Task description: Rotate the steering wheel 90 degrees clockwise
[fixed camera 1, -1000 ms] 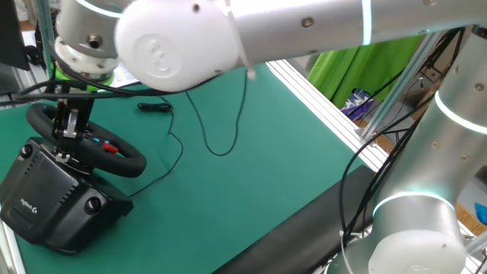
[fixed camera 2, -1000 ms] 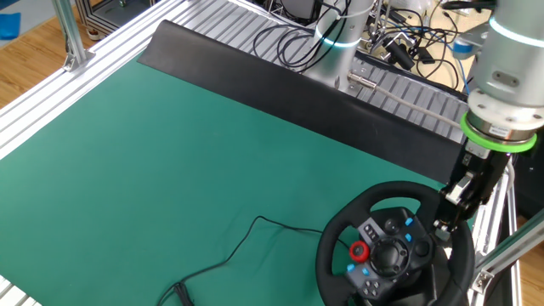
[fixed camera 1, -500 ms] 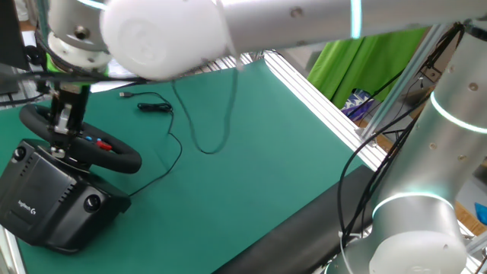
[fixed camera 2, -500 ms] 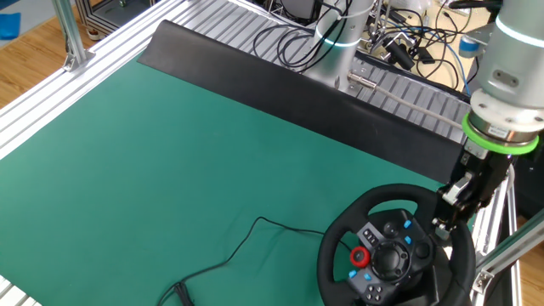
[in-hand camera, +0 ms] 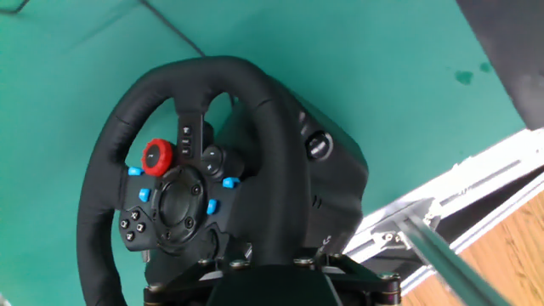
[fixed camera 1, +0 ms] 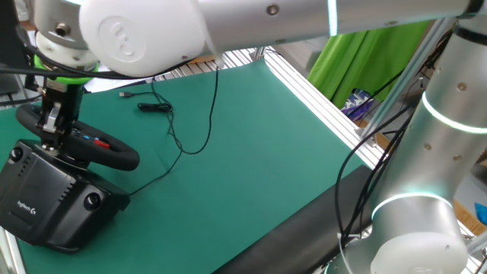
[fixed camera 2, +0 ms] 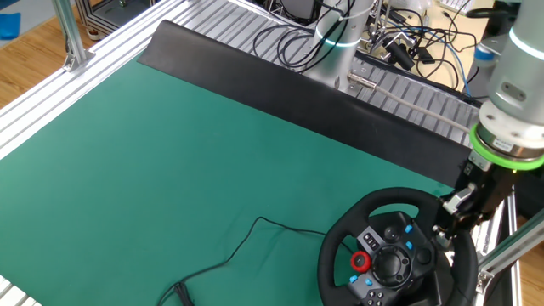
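Hand view | claw (fixed camera 2: 449, 228) pinching steering wheel (in-hand camera: 178, 178) rim | fingers narrowly spread around rim | wheel on black base (fixed camera 1: 47, 204)

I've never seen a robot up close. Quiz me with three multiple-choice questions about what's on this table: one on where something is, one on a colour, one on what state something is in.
1. Where do the fingers meet the steering wheel?
A. its centre hub
B. its rim
C. its base

2. What colour is the big round knob on the wheel's face?
A. red
B. yellow
C. white

3. How does the loose black cable lie?
A. coiled in a neat roll
B. hanging off the table
C. trailing across the green mat

Answers: 1 B, the fingers sit at the rim's edge. 2 A, the hand view shows it red. 3 C, it snakes over the mat.
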Motion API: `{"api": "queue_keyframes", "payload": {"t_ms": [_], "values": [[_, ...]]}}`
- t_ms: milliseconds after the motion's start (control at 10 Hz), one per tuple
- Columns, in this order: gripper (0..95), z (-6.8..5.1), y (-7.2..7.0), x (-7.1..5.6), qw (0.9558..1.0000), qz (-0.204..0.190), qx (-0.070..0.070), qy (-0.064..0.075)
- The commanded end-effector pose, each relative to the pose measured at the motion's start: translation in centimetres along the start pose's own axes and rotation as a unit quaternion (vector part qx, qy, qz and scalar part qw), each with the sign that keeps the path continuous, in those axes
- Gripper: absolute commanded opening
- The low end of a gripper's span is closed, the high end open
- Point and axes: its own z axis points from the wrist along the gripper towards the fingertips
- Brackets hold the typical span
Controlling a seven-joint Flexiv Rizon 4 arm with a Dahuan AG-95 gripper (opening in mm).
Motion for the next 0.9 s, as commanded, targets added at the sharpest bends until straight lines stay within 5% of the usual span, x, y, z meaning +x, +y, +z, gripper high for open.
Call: {"api": "queue_keyframes", "payload": {"t_ms": [100,200,300,900], "values": [[0.0,0.0,0.0,0.3,0.9993,-0.03,0.022,0.008],[76.0,-0.1,0.0,0.4,0.9987,-0.039,0.031,0.006],[95.0,-0.1,0.0,0.3,0.9977,-0.054,0.04,0.004],[95.0,-1.2,-1.3,0.1,0.9848,-0.161,0.062,0.018]]}}
